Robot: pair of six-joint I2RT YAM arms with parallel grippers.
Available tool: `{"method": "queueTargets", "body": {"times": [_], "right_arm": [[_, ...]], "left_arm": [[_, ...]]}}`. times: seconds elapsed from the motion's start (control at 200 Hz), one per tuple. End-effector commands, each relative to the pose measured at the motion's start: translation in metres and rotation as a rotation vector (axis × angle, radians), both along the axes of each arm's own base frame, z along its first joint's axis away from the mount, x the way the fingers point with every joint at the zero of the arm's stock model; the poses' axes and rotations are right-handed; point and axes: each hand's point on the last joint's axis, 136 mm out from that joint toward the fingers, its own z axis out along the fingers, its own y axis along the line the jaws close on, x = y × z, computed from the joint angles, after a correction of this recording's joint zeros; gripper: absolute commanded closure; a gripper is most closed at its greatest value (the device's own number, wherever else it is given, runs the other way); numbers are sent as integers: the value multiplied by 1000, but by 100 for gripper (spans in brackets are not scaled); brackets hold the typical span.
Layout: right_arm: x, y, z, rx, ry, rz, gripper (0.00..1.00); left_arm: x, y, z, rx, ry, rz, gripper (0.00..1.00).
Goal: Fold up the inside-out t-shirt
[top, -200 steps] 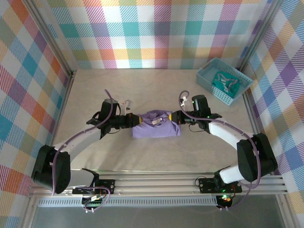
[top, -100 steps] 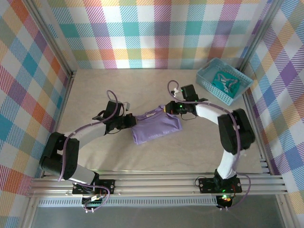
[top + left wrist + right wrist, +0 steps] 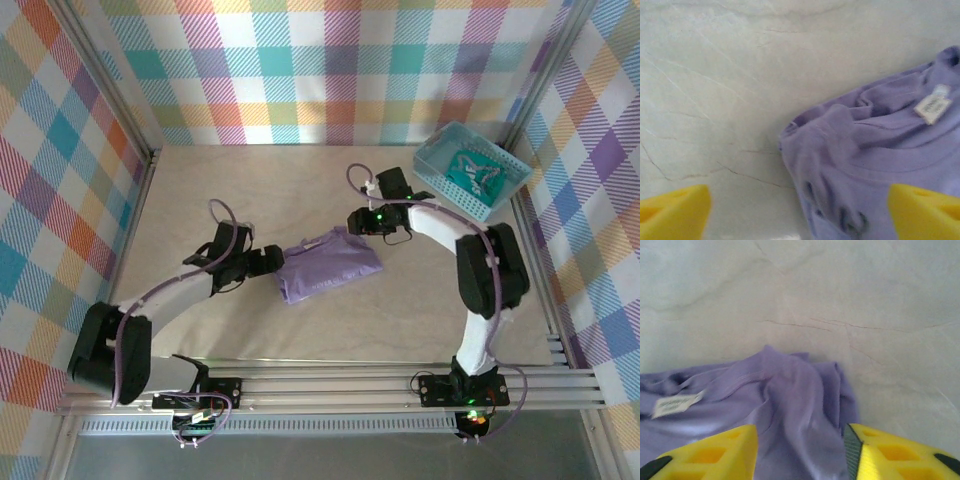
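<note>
Seeing the inside-out t-shirt (image 3: 330,266) lying mid-table as a rumpled lavender bundle, roughly folded, long axis tilted in the top view; resting on the beige table (image 3: 200,190), well apart from the teal basket (image 3: 470,170) in the far right corner; spotting a teal-green garment (image 3: 474,172) with white markings inside that basket; noting plaid walls (image 3: 320,70) on three sides.

Reading the left gripper (image 3: 270,262) as spread wide, moving just at the shirt's left edge; from the left wrist view, seeing one yellow finger (image 3: 672,212) over bare table and the other over purple cloth; nothing pinched between them; noting the shirt's rounded edge running through the gap, plus a small white label (image 3: 932,106) on the fabric at upper right.

Reading the right gripper (image 3: 354,224) as partly spread, moving at the shirt's far right corner; from the right wrist view, seeing yellow fingers (image 3: 705,452) either side of a raised fold of cloth, which reaches right up to the right pad in view; not clamped on anything; can't tell whether the tips touch fabric underneath; catching the same white label at the left edge of that view.
</note>
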Motion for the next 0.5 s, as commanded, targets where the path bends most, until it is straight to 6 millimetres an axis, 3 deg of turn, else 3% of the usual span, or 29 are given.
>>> {"method": "queueTargets", "body": {"times": [0.0,0.3,0.405,0.495], "right_arm": [[-21,-11,5,-12,6,9,46],[-32,-5,-1,42,38,24,41],[-33,-4,-3,51,45,23,41],[-34,-3,-3,57,49,25,41]], "left_arm": [[-21,-27,-8,-183,101,-49,1],[-18,-72,-29,-273,154,-141,2],[-16,-81,-40,-275,162,-153,18],[-6,-75,-47,-217,148,-129,42]]}}
